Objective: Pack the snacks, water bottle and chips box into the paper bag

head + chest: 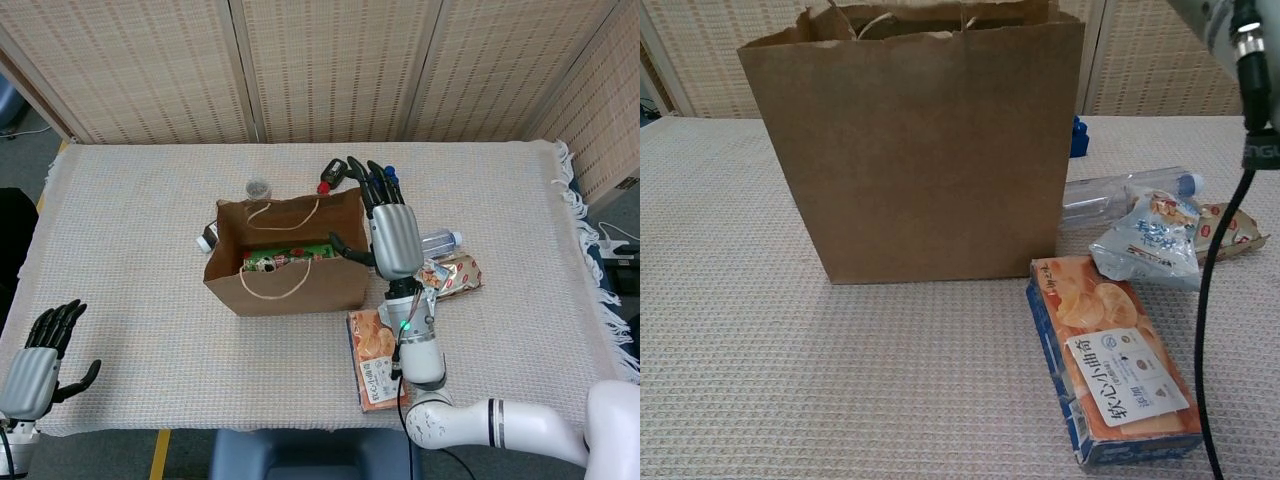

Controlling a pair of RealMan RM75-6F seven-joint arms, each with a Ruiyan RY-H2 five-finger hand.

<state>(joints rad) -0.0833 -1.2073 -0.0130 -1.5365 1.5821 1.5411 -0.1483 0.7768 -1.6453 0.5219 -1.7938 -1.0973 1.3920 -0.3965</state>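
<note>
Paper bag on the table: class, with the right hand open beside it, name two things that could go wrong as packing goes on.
1. The right hand hovers close to the paper bag rim; a careless sweep could push or tip the bag.
2. The water bottle lies just behind the snack packets; pulling it out may drag them along.

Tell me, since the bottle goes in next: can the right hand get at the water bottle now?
Probably yes: the right hand hovers open well above the water bottle, though snack packets lie just in front of its cap end.
</note>
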